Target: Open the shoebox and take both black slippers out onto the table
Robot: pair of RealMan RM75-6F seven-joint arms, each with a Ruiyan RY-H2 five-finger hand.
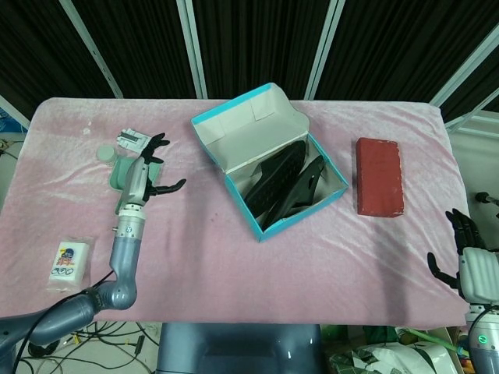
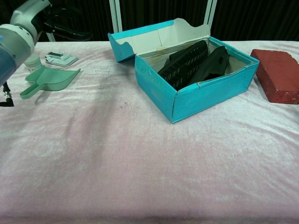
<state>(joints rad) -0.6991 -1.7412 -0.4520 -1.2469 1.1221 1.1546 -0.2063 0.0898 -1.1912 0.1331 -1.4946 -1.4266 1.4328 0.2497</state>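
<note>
At the tabletop's [image 1: 234, 265] centre, the teal shoebox [image 1: 269, 160] lies open with both black slippers [image 1: 284, 183] inside; both hands, left [image 1: 152, 167] at nine o'clock, right [image 1: 460, 249] at four, have empty, spread fingers, so lifting a slipper likely follows.

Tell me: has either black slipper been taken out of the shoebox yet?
No, both black slippers lie inside the open shoebox, and neither hand holds anything.
</note>
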